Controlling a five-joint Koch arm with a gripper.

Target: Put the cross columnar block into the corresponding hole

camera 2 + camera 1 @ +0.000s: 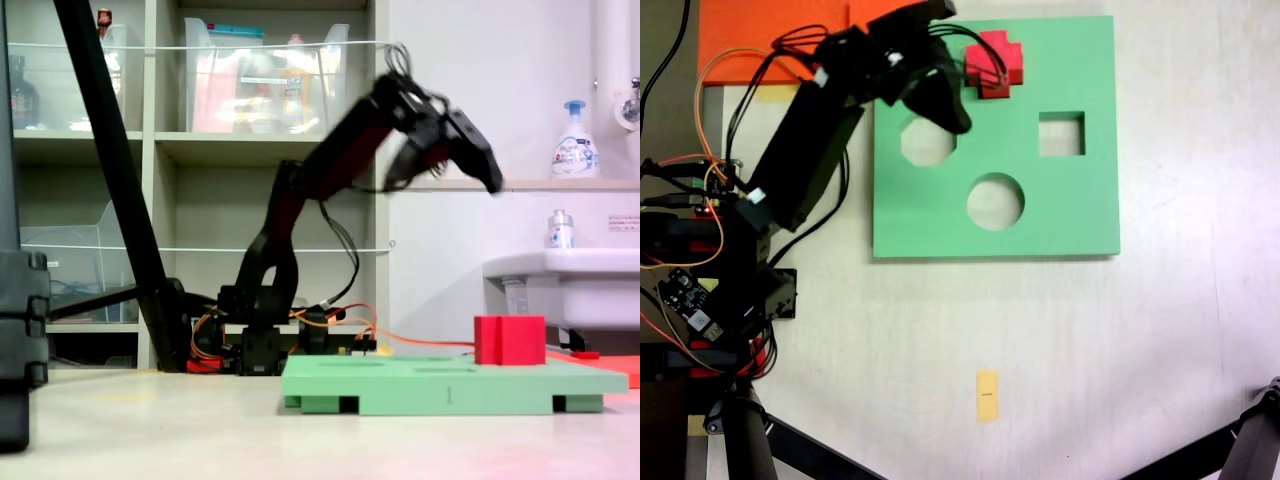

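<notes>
Nearest the camera in the second exterior view lies the flat light-green square foam board (450,385), resting flat on the pale tabletop (150,430) so its cutouts face straight up. From above, the first exterior view shows a round cutout (995,201), an octagonal cutout (928,141) and a square cutout (1061,134), all unfilled; a small yellow rectangular tag (987,395) lies on the table well apart from the board, nearer that view's bottom edge. The small bright red foam cross block (510,340) stands upright on the board close to the second exterior view's right end, and in the first exterior view it sits at the board's upper middle, where the plus-shaped hole would be, so the hole is hidden beneath it. It still stands well proud of the board; I judge it either resting on the surface or only partly seated, and cannot tell which. Above it, the black Koch arm's gripper (450,150) hangs high with clear air between it and the block, holding nothing; its jaws look parted, though motion blur softens them. Farther back are the arm's base with orange wires (330,322), then storage shelves (200,140) and a white sink (560,280).
</notes>
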